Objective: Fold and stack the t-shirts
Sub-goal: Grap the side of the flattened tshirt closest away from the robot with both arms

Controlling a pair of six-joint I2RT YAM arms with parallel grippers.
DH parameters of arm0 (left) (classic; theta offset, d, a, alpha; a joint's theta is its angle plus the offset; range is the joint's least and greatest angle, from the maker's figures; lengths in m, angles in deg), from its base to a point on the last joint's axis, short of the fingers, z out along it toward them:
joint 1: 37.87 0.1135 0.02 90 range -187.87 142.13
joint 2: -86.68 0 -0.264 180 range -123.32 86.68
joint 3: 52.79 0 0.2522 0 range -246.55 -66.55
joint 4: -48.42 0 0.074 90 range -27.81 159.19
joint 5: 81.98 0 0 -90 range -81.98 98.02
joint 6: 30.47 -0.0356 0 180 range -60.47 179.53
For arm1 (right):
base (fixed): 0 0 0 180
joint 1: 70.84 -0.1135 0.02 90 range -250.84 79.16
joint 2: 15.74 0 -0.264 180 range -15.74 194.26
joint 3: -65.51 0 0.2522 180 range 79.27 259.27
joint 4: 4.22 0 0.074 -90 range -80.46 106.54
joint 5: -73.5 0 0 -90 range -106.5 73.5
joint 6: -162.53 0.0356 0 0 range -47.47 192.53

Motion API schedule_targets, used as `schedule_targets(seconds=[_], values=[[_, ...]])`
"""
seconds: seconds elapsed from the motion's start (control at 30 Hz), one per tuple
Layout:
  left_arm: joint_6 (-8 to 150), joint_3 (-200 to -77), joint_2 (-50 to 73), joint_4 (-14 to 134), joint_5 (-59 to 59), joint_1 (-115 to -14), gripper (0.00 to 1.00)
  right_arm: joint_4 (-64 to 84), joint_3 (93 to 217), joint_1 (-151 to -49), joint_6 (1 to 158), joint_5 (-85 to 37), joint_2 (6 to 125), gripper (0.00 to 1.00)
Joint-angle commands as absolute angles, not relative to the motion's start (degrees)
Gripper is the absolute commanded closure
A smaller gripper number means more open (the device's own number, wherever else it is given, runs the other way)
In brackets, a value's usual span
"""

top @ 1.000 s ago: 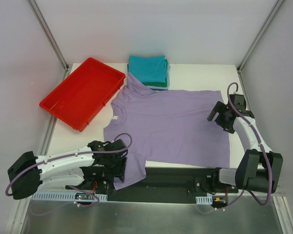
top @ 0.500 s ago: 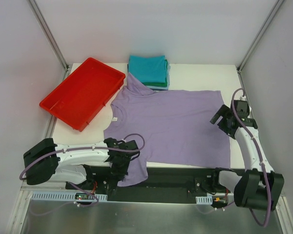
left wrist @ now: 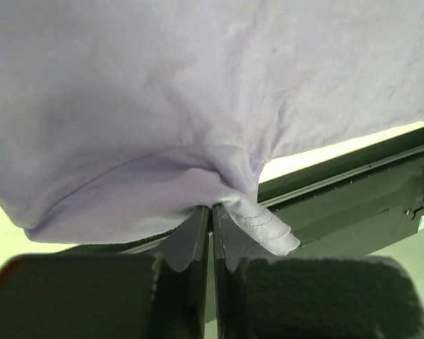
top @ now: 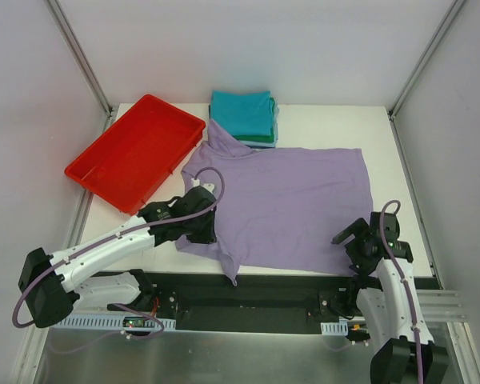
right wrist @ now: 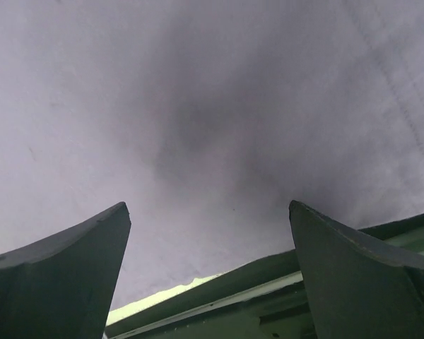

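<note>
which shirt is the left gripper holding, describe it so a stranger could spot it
On the white table, it is the lavender t-shirt spread open across the middle, right of the red tray. The left gripper is shut on its near sleeve. Unlike the folded stack of teal and green shirts at the far edge, it alone is unfolded.

— Where does everything sit on my table point(top: 328, 124)?
— I have the spread shirt point(top: 288, 200) across the middle. The tray point(top: 136, 156) lies left of it, jutting past the table's left edge. The folded stack point(top: 242, 114) sits behind it, touching its far sleeve.
— And my grippers?
— I see the left gripper point(top: 202, 228) at the shirt's near-left edge and the right gripper point(top: 354, 244) over its near-right corner.
</note>
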State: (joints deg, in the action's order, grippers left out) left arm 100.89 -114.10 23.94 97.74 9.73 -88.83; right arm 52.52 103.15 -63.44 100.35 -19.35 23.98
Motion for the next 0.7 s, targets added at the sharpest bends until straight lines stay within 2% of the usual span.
schedule_targets(seconds=[0.0, 0.13, 0.3, 0.53, 0.67], values=[[95.9, -115.9, 26.1, 94.9, 12.6, -86.8, 1.0, 55.6, 101.5, -63.0, 105.7, -24.0, 20.9, 0.04], [95.1, -115.7, 26.6, 93.5, 15.0, -85.2, 1.0, 53.9, 99.8, -63.0, 106.5, -22.0, 21.8, 0.04], [94.1, -114.2, 27.0, 91.7, 14.4, -83.1, 1.0, 46.8, 101.0, -63.0, 103.1, -18.7, 30.9, 0.04], [93.5, -110.8, 26.0, 86.0, 14.2, -80.7, 1.0, 35.9, 110.7, -63.0, 95.7, -12.7, 47.3, 0.04], [94.2, -110.4, 24.0, 83.5, 14.1, -78.9, 1.0, 36.9, 118.9, -62.1, 90.2, -10.9, 55.1, 0.04]])
